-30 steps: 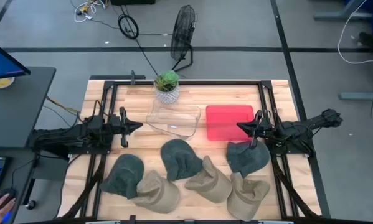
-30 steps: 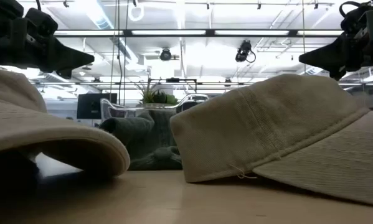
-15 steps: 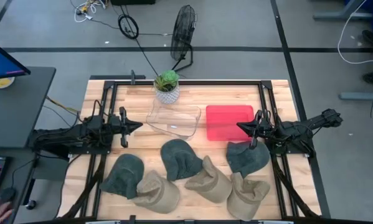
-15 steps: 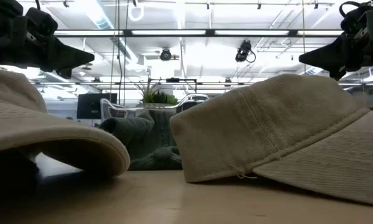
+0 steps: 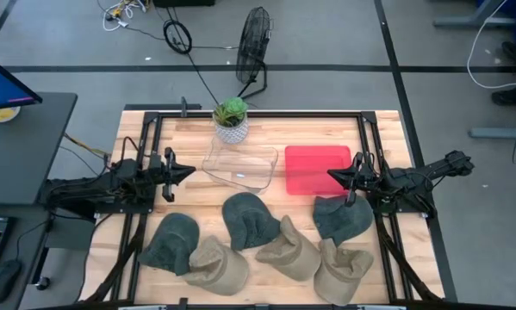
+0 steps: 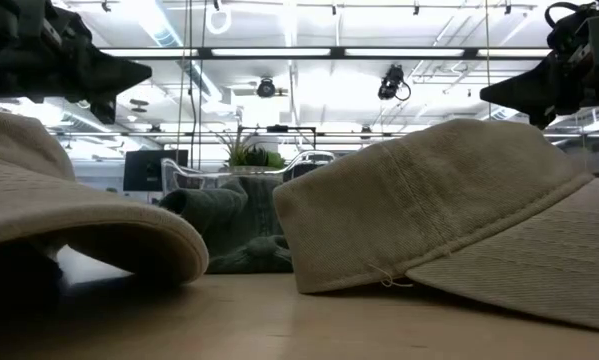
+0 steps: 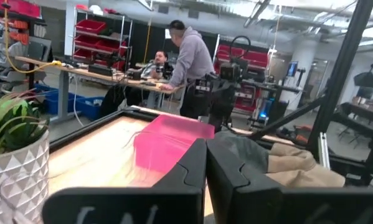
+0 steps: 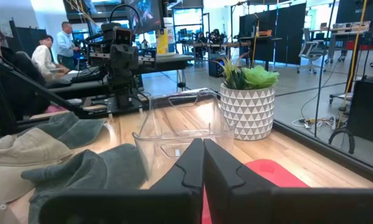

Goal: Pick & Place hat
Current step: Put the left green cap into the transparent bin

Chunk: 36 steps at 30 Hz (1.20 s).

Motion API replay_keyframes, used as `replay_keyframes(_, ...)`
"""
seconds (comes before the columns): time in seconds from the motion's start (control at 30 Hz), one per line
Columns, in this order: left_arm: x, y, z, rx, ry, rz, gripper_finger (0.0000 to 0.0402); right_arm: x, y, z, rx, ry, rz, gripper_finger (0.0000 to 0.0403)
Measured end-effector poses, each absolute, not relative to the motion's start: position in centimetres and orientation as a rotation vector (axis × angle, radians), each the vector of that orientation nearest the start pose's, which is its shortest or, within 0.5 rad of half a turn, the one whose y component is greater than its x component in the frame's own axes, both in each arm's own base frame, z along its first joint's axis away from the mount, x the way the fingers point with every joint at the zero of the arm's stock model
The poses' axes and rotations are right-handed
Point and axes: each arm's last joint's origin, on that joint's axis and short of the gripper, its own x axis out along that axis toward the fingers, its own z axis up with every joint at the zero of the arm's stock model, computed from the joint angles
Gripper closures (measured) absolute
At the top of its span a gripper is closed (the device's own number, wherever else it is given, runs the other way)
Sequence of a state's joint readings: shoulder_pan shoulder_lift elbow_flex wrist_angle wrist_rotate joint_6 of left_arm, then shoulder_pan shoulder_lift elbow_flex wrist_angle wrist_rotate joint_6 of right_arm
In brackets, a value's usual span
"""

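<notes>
Seen from above, six hats lay along the near half of the wooden table [image 5: 266,138], spread from about 7 o'clock to 4 o'clock of its centre. Three were dark green: one green hat [image 5: 173,242] at 7 o'clock, a second green hat [image 5: 247,220] near the middle, and a third green hat [image 5: 342,217] at 4 o'clock. Three were tan: a tan hat [image 5: 216,264] touching the first green one, another tan hat [image 5: 288,252] overlapping the middle green one, and a last tan hat [image 5: 342,269] just beside it at 5 o'clock.

The left gripper [image 5: 189,171] hung above the table at 9 o'clock, its fingers pressed together and holding nothing, well apart from every hat. The right gripper [image 5: 332,175] hung at 3 o'clock, also pinched closed and empty, over the edge of the red tray [image 5: 313,164] and just beyond the third green hat.

A clear plastic bin [image 5: 240,167] sat at centre, beside the red tray, with a potted plant [image 5: 231,119] in a white pot at 12 o'clock behind it. In the left wrist view a standing person [image 7: 189,65] leaned over a desk in the room beyond, with a seated person [image 7: 152,64] beside them
</notes>
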<state>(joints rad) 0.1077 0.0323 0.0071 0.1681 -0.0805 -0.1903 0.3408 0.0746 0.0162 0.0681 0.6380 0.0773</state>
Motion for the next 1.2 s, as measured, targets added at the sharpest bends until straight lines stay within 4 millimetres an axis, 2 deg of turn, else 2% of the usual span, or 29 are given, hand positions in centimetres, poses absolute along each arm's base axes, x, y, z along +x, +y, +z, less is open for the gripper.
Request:
replay_keyframes(0.2,9.6,1.2,18.8,-0.188,-0.186,0.157,0.0390,9.6,1.6,17.0,0.085,-0.021,-0.298,0.0395)
replay_keyframes(0.37,9.2,0.9,22.0,-0.111,-0.210,0.112,0.0372,9.6,1.6,17.0,0.148,-0.030,-0.297,0.0395)
replay_keyframes(0.5,9.1,0.9,24.5,-0.091,-0.075,0.118,0.0325,9.6,1.6,17.0,0.186,-0.036,-0.297,0.0395)
replay_keyframes(0.7,9.3,0.8,26.4,-0.139,0.281,0.094,0.0267,9.6,1.6,17.0,0.169,-0.034,-0.297,0.0395)
replay_keyframes(0.87,10.2,0.4,26.0,-0.267,0.559,0.060,0.0258,9.6,1.6,17.0,0.128,-0.027,-0.298,0.0395)
replay_keyframes(1.2,12.6,-2.4,24.4,-0.463,0.796,-0.108,0.0276,9.6,1.6,17.0,0.180,-0.035,-0.297,0.0385)
